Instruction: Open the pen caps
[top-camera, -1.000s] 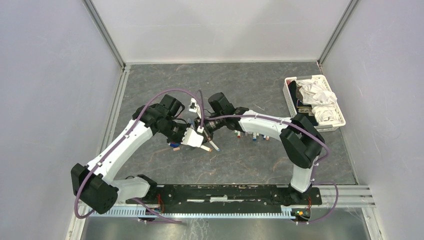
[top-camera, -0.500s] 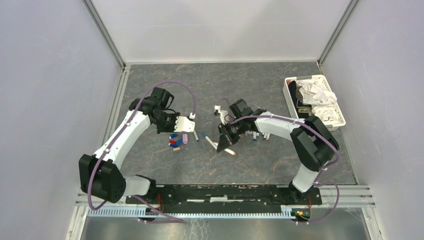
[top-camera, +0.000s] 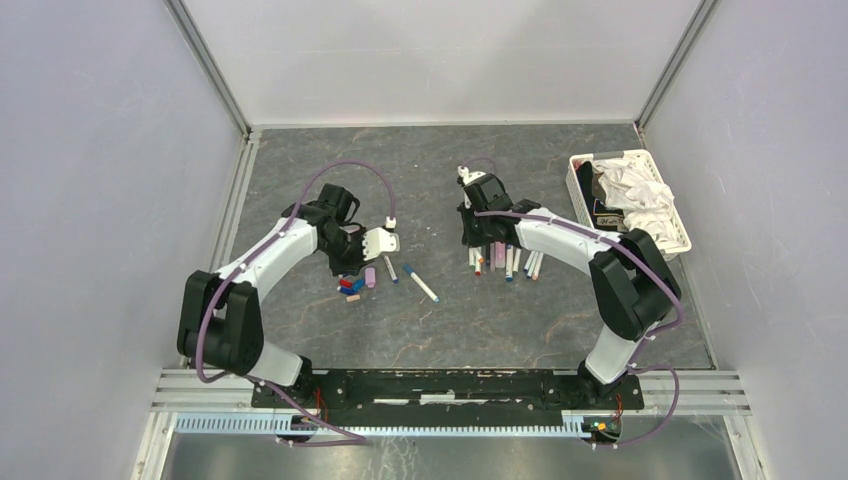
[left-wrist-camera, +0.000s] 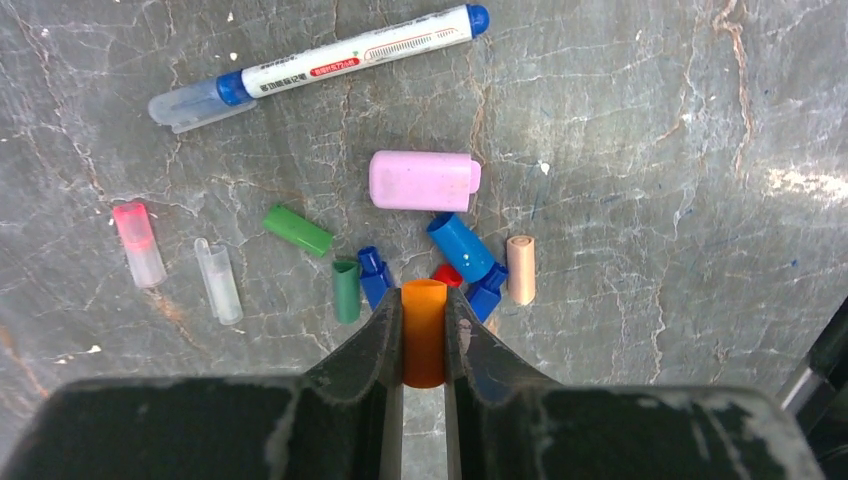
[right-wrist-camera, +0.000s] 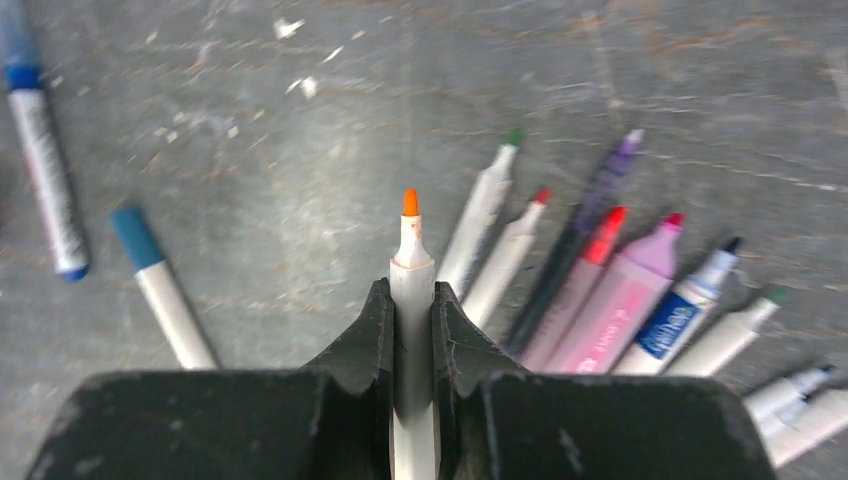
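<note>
My left gripper (left-wrist-camera: 424, 300) is shut on an orange pen cap (left-wrist-camera: 424, 330), held just above a cluster of loose caps: pink (left-wrist-camera: 422, 181), blue (left-wrist-camera: 460, 247), green (left-wrist-camera: 297, 229), red (left-wrist-camera: 447, 274) and tan (left-wrist-camera: 520, 269). In the top view the left gripper (top-camera: 372, 247) hangs over this cap pile (top-camera: 352, 284). My right gripper (right-wrist-camera: 410, 300) is shut on a white pen barrel with an orange tip (right-wrist-camera: 411, 255), above a row of uncapped pens (right-wrist-camera: 590, 280). In the top view the right gripper (top-camera: 472, 232) is over that row (top-camera: 503, 262).
A capped blue marker (left-wrist-camera: 320, 65) lies beyond the caps. Two blue-ended pens (right-wrist-camera: 160, 285) lie left of the right gripper, also seen between the arms in the top view (top-camera: 420, 284). A white basket of cloth (top-camera: 630, 205) stands at the far right.
The two grippers have pulled apart from the middle. The left one has moved down and still hangs over the cap pile with the orange cap; the right one has carried the barrel back to the pen row.
</note>
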